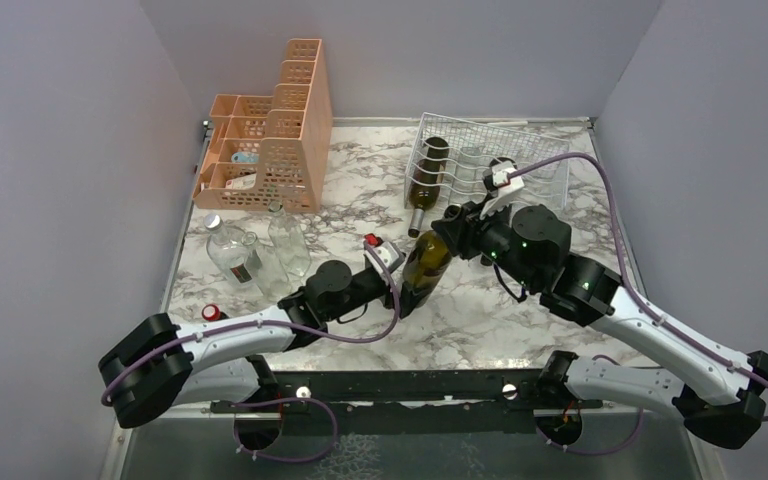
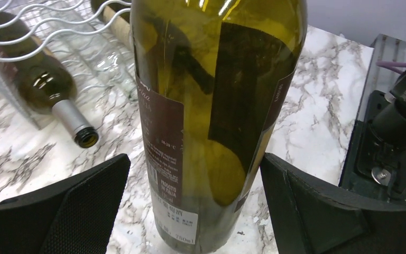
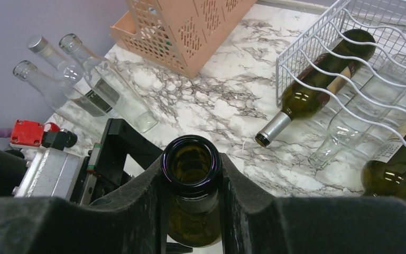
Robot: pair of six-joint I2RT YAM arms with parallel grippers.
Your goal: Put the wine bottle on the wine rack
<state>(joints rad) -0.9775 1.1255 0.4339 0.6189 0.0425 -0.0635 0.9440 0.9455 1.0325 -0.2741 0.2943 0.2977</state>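
A dark green wine bottle (image 1: 425,265) with a brown label hangs slightly tilted above the marble table. My right gripper (image 1: 452,222) is shut on its open neck (image 3: 191,168), one finger on each side. My left gripper (image 1: 397,282) is open around the bottle's lower body (image 2: 217,106). Its fingers (image 2: 58,211) stand apart from the glass on both sides. The white wire wine rack (image 1: 535,170) lies at the back right. It holds a green bottle (image 1: 428,175), a clear bottle (image 3: 349,127) and another green bottle (image 3: 396,169).
A peach perforated organizer (image 1: 270,135) stands at the back left. Several clear glass bottles (image 1: 255,250) stand in front of it, behind my left arm. The racked green bottle's neck (image 2: 74,124) sticks out toward the held bottle.
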